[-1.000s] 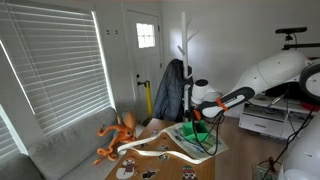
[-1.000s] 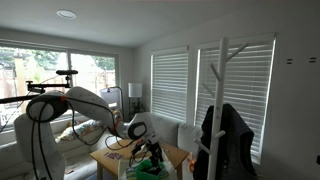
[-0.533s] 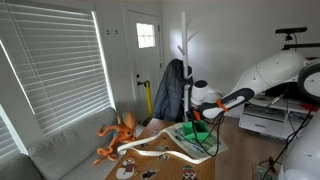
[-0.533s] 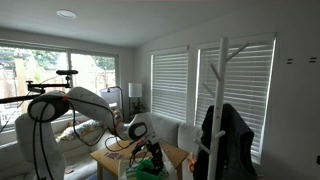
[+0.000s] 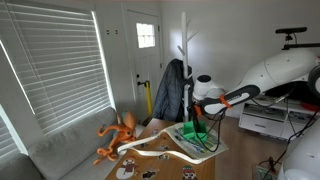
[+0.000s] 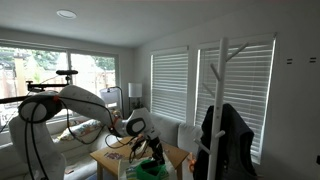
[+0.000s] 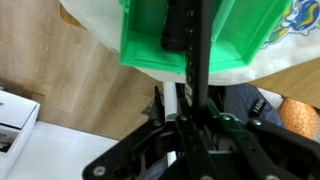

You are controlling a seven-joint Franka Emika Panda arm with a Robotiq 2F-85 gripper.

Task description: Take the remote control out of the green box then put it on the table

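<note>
The green box [image 7: 240,40] fills the top of the wrist view, resting on a white printed cloth [image 7: 95,25]. A black remote control [image 7: 175,25] stands on end inside it. My gripper [image 7: 196,116] reaches in from the bottom, jaws shut together on the remote's lower end. In both exterior views the gripper [image 5: 200,117] [image 6: 154,155] hangs just above the green box [image 5: 197,129] [image 6: 147,171] on the brown wooden table [image 5: 216,152]; the remote is too small to make out there.
An orange plush octopus [image 5: 118,135] sits at the table's edge by the grey sofa [image 5: 60,152]. A white curved strip [image 5: 160,150] and small items lie on the table. A white coat rack with a dark jacket [image 5: 172,90] stands behind.
The jaws have shut on the remote. The arm has since risen slightly above the box.
</note>
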